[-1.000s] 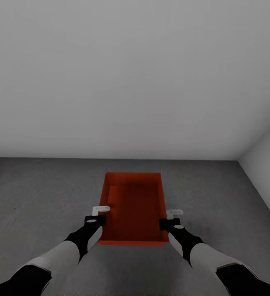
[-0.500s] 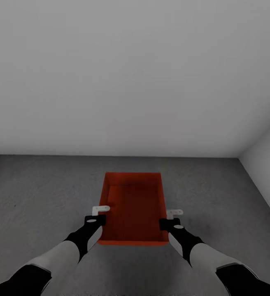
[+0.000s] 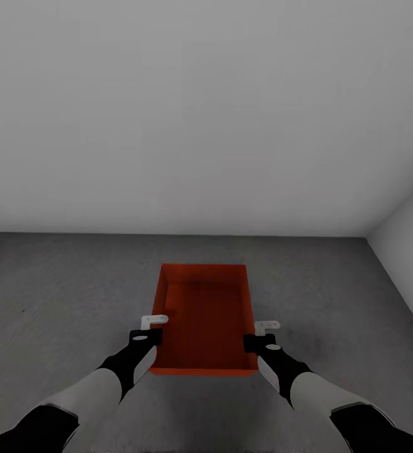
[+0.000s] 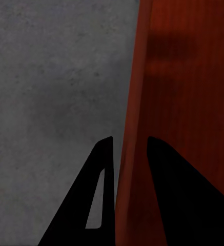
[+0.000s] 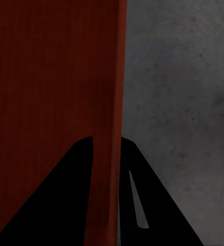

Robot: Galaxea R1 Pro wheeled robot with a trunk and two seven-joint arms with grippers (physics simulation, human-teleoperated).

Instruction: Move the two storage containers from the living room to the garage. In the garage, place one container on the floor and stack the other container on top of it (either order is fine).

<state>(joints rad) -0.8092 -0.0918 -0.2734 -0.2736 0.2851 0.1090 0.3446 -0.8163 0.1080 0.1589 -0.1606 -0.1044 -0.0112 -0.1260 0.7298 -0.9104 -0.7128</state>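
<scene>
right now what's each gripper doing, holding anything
Left gripper: shut on the storage container's left wall.
Right gripper: shut on its right wall.

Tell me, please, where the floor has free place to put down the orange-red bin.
Bare dark grey concrete floor lies ahead, up to the pale grey back wall, and left of the orange-red open-topped bin. Tighter on the right, where the side wall comes near. The left gripper and right gripper clamp its side walls.
</scene>
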